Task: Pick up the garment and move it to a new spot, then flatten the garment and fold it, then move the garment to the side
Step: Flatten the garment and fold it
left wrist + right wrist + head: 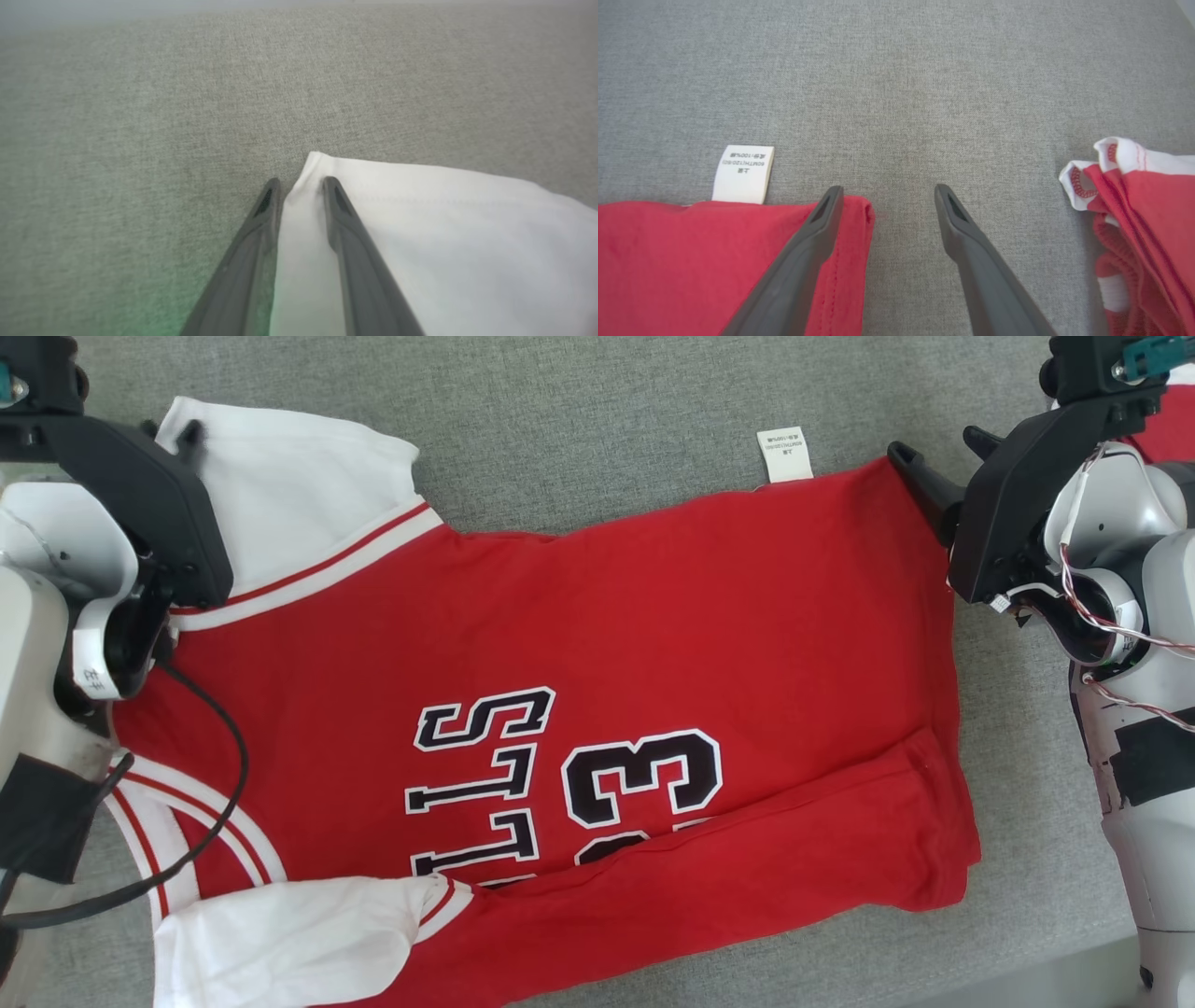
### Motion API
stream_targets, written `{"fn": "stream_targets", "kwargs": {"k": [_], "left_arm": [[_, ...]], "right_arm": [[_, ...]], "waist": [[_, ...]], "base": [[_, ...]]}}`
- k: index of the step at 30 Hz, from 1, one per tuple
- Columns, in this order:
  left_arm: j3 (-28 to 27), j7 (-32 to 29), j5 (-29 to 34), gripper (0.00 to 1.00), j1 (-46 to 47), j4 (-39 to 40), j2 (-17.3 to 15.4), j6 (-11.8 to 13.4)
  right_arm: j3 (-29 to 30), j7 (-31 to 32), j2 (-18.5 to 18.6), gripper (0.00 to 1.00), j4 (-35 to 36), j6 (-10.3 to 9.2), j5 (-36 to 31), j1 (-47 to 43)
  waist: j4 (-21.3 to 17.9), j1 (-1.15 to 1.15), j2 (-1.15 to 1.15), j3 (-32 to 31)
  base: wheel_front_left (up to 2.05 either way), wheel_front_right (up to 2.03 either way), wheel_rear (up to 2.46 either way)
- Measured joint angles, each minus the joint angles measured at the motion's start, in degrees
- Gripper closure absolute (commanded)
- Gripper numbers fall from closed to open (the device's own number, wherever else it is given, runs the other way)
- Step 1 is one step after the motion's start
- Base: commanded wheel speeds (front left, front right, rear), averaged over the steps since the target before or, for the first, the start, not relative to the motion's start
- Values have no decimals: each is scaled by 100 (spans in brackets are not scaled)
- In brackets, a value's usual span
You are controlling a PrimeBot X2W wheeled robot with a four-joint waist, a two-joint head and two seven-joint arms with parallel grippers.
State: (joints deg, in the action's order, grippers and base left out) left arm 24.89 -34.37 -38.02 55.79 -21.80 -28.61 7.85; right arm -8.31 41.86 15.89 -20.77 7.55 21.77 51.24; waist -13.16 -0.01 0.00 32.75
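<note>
- Upper left of frame: left hand (171, 429), parted, straddles jersey's (653, 616) white sleeve (299, 495) edge.
- Upper right: right hand (936, 443) apart, over red hem (859, 219) corner.

Left gripper (170, 429): matte black wedge housing, long dark grey fingers (357, 261) tapering to slotted tips. Left forearm (37, 616) showing pale glossy shell, small printed label (91, 677), black patch (42, 817). Thin black cable (245, 761) looping alongside. Right gripper (938, 446) matching, teal part (1153, 353) sitting on top. Right forearm (1158, 859) wearing black tape (1153, 761), with red-and-white twisted wires (1139, 637) trailing.
</note>
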Motion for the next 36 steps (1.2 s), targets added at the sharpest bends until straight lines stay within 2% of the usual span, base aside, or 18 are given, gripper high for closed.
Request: {"fn": "stream_targets", "kwargs": {"k": [1, 9, 17, 22, 23, 24, 25, 26, 27, 30, 36], "left_arm": [[-2, 23, 0, 100, -27, 13, -15, 4], [-15, 171, -13, 100, -107, 103, -82, -36], [10, 209, -15, 100, -168, 179, -109, -29], [24, 236, -21, 100, -164, 234, -108, -27], [25, 253, -21, 100, -162, 238, -107, -27], [29, 256, -21, 100, -162, 243, -104, -27], [32, 277, -21, 100, -160, 247, -102, -29], [27, 354, -21, 100, -157, 258, -101, -31], [16, 426, -26, 100, -166, 258, -87, -40], [-53, 754, -81, 100, -209, 245, -11, -88], [-197, 1907, 88, 100, -244, 170, 70, -185]], "right_arm": [[-13, 11, 1, 0, 0, 0, 0, -1], [-22, 152, 31, 0, -29, 0, 34, 4], [-218, 686, 135, 0, 164, 0, 166, -119], [-324, 730, 218, 0, 185, 0, 185, -128], [-365, 756, 234, 5, 183, 0, 186, -121], [-412, 760, 252, 44, 187, 0, 188, -113], [-450, 759, 275, 62, 191, 0, 204, -103], [-486, 751, 290, 97, 199, 0, 222, -99], [-517, 698, 307, 100, 213, 0, 223, -98], [-563, 501, 323, 100, 189, 0, 192, -96], [-533, 7, 345, 100, 15, 0, 34, -101]], "waist": [[-4, 0, 0, -2], [24, 0, 0, 12], [86, 0, 0, 1], [121, 0, 0, 41], [129, 0, 0, 51], [136, 0, 0, 58], [143, 0, 0, 64], [151, 0, 0, 66], [160, 0, 0, 68], [181, 1, 0, 51], [224, 1, 0, -53]], "base": [[0, 0, 0], [0, 0, 0], [0, 0, 0], [0, 0, 0], [0, 0, 0], [0, 0, 0], [0, 0, 0], [0, 0, 0], [0, 0, 0], [0, 0, 0], [0, 0, 0]]}}
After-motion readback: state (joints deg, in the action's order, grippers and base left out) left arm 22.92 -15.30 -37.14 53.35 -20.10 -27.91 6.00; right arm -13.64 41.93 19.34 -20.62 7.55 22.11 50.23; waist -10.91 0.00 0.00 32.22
